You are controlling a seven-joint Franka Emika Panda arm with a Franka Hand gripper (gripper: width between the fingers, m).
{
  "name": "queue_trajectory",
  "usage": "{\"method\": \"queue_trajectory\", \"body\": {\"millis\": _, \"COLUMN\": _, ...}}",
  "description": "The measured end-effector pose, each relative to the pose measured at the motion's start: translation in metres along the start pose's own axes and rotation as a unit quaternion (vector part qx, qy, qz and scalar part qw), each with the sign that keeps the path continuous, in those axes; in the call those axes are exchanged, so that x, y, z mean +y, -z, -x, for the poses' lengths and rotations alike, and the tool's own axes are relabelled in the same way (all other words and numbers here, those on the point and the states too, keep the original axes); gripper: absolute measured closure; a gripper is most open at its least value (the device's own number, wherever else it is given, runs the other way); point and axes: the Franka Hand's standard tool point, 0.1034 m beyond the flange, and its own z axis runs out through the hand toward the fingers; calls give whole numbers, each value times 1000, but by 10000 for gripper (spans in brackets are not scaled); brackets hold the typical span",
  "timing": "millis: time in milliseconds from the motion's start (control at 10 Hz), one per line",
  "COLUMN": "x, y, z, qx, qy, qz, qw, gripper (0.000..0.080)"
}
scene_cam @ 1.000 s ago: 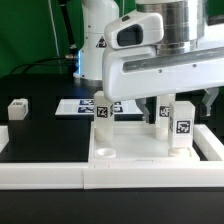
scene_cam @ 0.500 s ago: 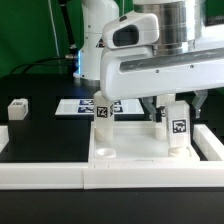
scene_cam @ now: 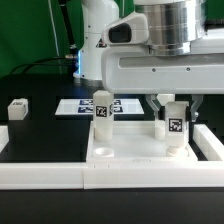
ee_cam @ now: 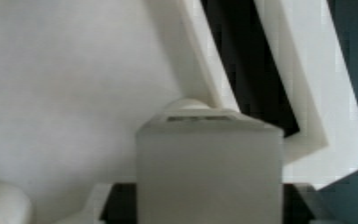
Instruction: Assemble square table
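Gripped leg (ee_cam: pixel 208 165) fills wrist view; exterior adds loose leg (scene_cam: pixel 17 108).

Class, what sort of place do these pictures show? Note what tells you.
Probably a robotics lab bench: a white robot arm over a black table, the marker board lying behind, and a tagged white leg upright on a square slab.

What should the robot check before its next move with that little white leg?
1. Tagged white plastic leg upright in the white square plastic slab's corner: ok.
2. Gripper closed on that leg: ok.
3. Leg seated fully in its socket: cannot tell.
4. Second upright white leg clear of the gripper: ok.
5. Loose white leg lying on the black table, not mounted: not ok.
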Motion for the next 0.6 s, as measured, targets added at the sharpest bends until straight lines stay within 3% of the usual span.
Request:
{"method": "queue_trajectory", "body": {"millis": 200, "x": -3, "y": -1, "z": -2, "qx": -4, "qy": -164, "qz": -14, "qw": 986, "gripper": 510}}
{"method": "queue_trajectory", "body": {"millis": 400, "x": -5, "y": -1, "z": -3, "qx": -6, "qy": -303, "qz": -20, "qw": 953, "gripper": 509}}
{"method": "queue_trajectory", "body": {"millis": 600, "x": -8, "y": -3, "z": -3, "qx": -10, "qy": -442, "qz": -39, "qw": 896, "gripper": 509}}
